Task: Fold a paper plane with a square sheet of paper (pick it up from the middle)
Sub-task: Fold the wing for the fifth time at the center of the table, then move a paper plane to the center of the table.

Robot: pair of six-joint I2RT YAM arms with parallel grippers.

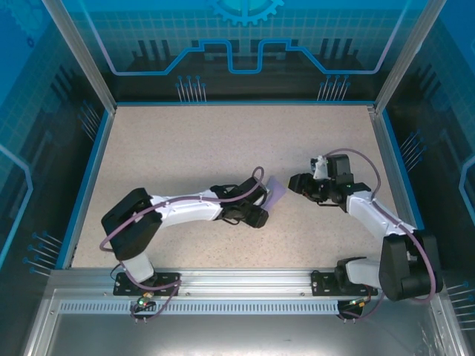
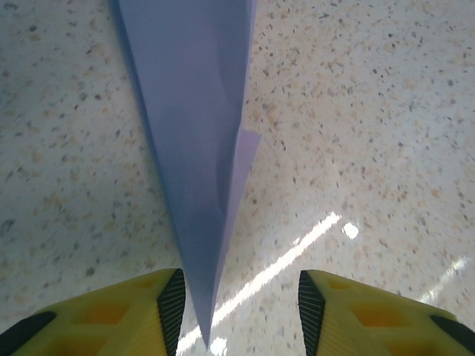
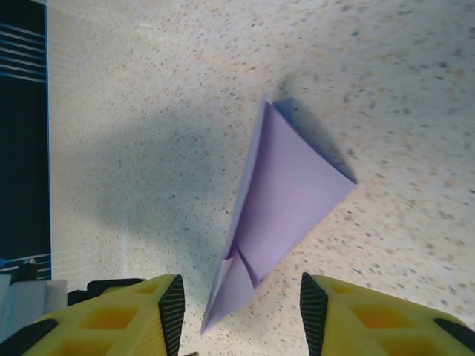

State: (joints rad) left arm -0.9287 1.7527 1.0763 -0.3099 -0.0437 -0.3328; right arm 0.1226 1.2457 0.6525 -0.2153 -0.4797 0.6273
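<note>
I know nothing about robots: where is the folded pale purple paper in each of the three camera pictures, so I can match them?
Top external: the folded pale lilac paper plane lies near the middle of the speckled beige tabletop.
Left wrist: it runs from the top edge, narrowing to a tip between the left gripper's yellow fingers.
Right wrist: centre, tip low between the right gripper's fingers.
Shared landmark: that speckled tabletop beneath it.

A speckled beige table (image 1: 223,148), edged by a blue strip (image 1: 237,103), sits between 2 slanting aluminium posts (image 1: 78,52). Behind it, a blue panel (image 1: 148,30) carries a gear motif (image 1: 245,9). A slotted metal rail (image 1: 237,305) lines the near edge.
</note>
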